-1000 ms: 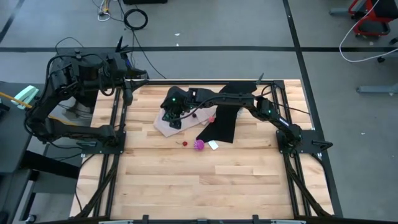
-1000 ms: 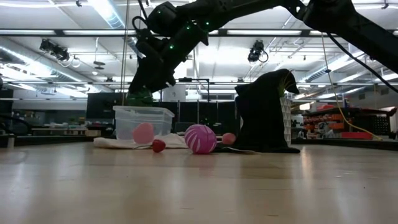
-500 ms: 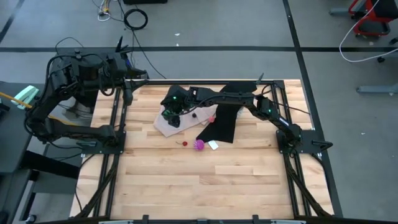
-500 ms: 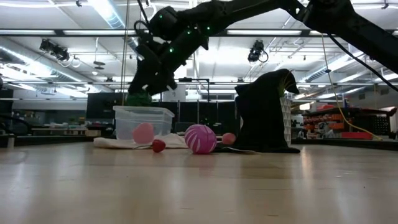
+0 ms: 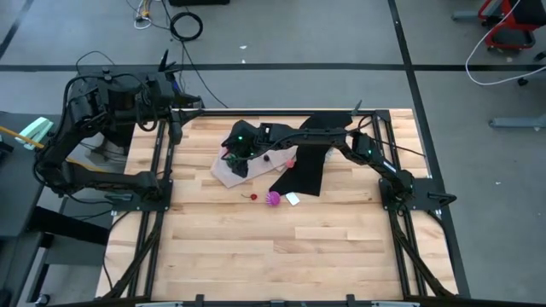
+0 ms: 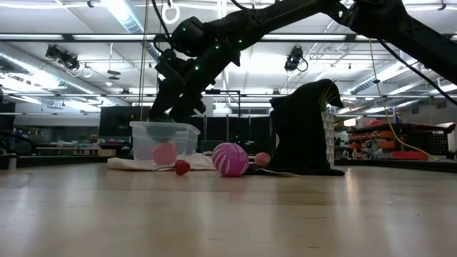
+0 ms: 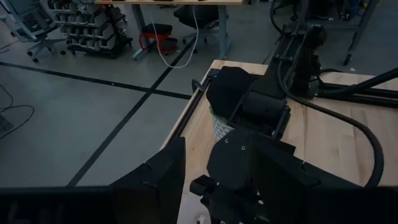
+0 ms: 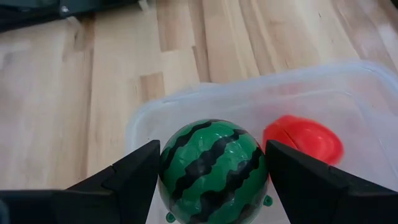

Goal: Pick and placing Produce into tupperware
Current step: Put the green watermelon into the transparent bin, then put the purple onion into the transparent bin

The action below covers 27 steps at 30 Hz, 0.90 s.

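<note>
Right pincer (image 8: 211,186) clamps the green striped watermelon (image 8: 213,163) between both fingers, directly over the tupperware (image 8: 367,93). Its wrist view shows a red piece (image 8: 303,138) lying inside. The low view shows the magenta ball (image 6: 230,158) on the desk (image 6: 228,214) beside the black cloth (image 6: 303,128). Left pincer (image 7: 205,186) (parked off the desk's far-left corner): partly open.

No text, label, brand, number or sign can be read on anything in these views.
</note>
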Available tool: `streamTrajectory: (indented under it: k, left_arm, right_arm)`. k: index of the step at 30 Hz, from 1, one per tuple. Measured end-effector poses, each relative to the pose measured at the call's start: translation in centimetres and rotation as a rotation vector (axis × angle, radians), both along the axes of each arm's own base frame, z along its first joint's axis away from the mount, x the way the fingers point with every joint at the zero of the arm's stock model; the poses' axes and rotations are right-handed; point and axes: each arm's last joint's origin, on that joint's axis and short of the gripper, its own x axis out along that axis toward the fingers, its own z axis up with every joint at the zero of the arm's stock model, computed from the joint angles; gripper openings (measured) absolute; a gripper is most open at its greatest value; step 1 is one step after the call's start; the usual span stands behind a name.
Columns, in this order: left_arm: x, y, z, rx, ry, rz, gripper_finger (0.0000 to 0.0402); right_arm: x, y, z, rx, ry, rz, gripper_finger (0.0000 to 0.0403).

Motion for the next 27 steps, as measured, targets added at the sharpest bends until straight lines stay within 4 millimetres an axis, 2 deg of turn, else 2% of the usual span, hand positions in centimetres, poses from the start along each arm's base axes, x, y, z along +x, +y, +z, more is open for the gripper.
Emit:
streamTrajectory:
  k: [10, 25, 27]
  left_arm:
    - [0.00, 0.00, 0.00, 0.001, 0.000, 0.000, 0.0184]
    - [0.00, 0.00, 0.00, -0.001, 0.000, 0.000, 0.0184]
    - [0.00, -0.01, 0.00, -0.001, 0.000, 0.000, 0.0182]
  right_arm:
    - [0.15, 0.82, 0.03, 0.042, -0.011, 0.057, 0.0298]
    - [0.14, 0.79, 0.03, 0.020, -0.007, 0.058, 0.0305]
    - [-0.17, 0.72, 0.52, 0.010, 0.001, 0.063, 0.0305]
